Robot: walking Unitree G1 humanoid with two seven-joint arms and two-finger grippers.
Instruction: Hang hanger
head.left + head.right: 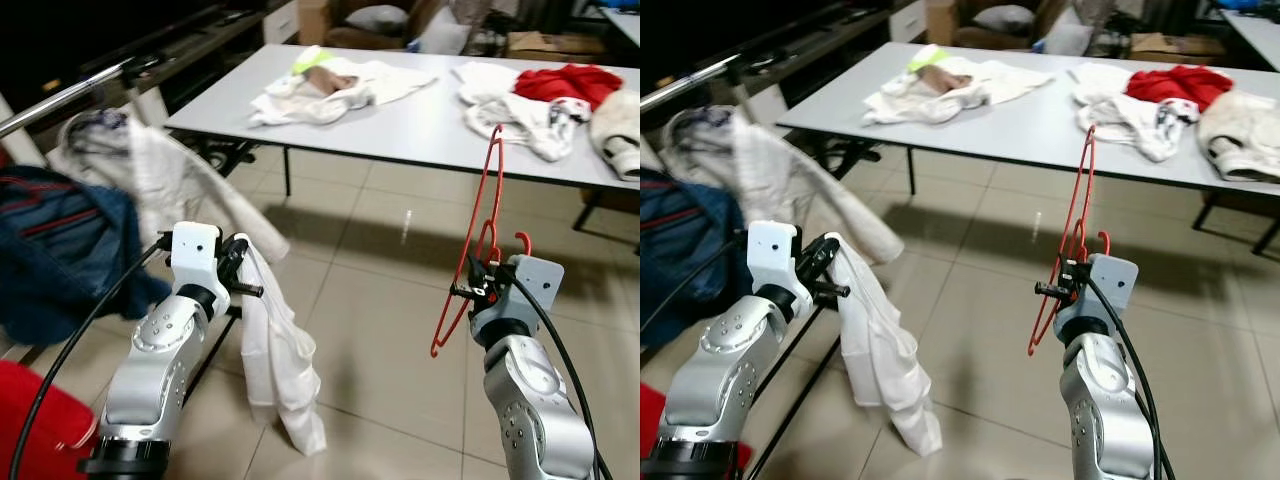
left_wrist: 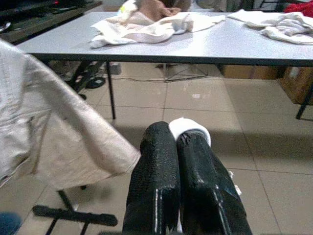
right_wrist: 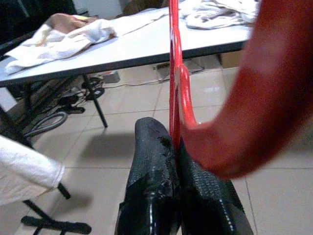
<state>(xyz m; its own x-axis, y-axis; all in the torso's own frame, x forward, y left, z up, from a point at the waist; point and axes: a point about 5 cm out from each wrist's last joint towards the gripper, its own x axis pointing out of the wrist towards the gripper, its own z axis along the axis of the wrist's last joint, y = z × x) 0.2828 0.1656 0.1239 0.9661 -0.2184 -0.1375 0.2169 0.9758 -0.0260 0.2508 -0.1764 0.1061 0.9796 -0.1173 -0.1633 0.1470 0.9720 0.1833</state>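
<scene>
My right gripper (image 1: 482,277) is shut on a red wire hanger (image 1: 478,240), which stands up on end above the tiled floor. In the right wrist view the black fingers (image 3: 161,166) pinch the hanger (image 3: 174,73) where its hook starts. My left gripper (image 1: 243,268) is shut on a white garment (image 1: 278,350) that hangs down from it toward the floor. The left wrist view has the two fingers (image 2: 161,166) pressed together with the white cloth (image 2: 188,128) bunched at their tips. A metal clothes rail (image 1: 60,96) runs along the far left, with a white jacket (image 1: 150,175) and a blue jacket (image 1: 55,250) on it.
A grey table (image 1: 420,125) stands ahead with white clothes (image 1: 330,85) and a red garment (image 1: 565,82) on it. Something red (image 1: 35,420) lies at the lower left. The rack's black base (image 2: 73,215) rests on the floor. Boxes stand behind the table.
</scene>
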